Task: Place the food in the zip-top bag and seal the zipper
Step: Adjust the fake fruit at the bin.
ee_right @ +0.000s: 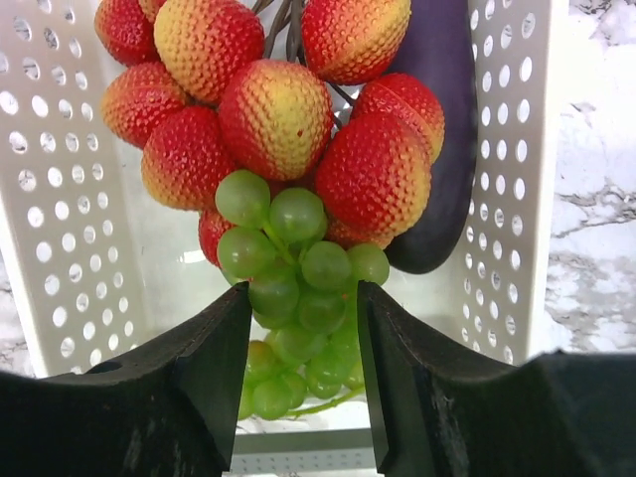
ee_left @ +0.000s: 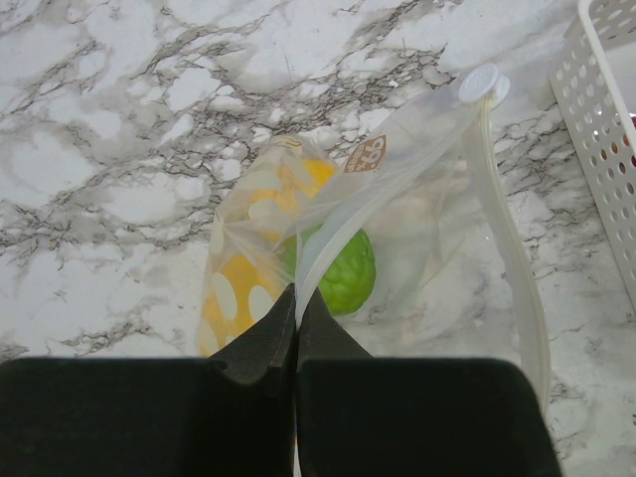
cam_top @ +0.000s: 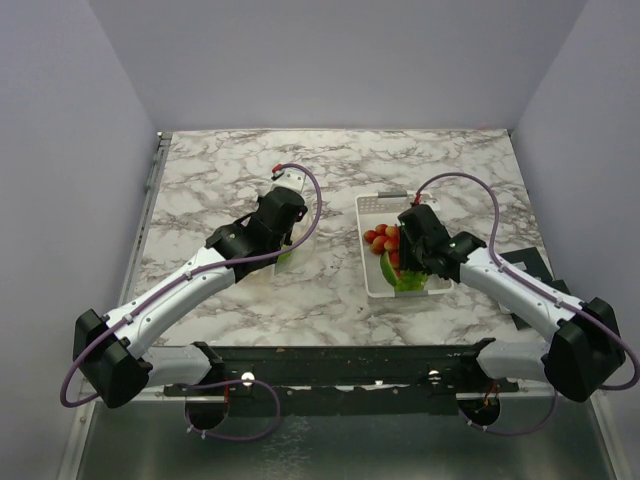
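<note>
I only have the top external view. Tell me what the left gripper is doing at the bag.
Observer: The left gripper is shut, pinching the zip-top bag at its mouth edge.
Operator: Report what's inside.
Observer: A yellow pepper and a green piece lie inside it.
Operator: Now the right side.
Observer: The right gripper is open, fingers on either side of the green grapes in the white basket, not yet closed.
</note>
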Robot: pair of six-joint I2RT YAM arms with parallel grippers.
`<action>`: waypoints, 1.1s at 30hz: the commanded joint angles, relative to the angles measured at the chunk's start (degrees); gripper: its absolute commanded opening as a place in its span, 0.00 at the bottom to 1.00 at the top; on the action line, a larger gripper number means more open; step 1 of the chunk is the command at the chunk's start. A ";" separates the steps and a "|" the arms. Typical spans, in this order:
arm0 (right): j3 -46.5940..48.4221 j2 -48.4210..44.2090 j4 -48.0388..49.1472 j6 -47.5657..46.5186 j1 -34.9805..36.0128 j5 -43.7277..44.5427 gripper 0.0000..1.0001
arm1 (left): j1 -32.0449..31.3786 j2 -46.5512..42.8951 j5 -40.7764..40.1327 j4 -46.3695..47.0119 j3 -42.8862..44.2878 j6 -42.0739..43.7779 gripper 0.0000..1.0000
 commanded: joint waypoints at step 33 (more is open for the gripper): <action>11.01 7.78 4.48 -7.24 -3.61 -1.10 0.51 | -0.24 0.55 0.93 1.14 -0.69 0.44 0.00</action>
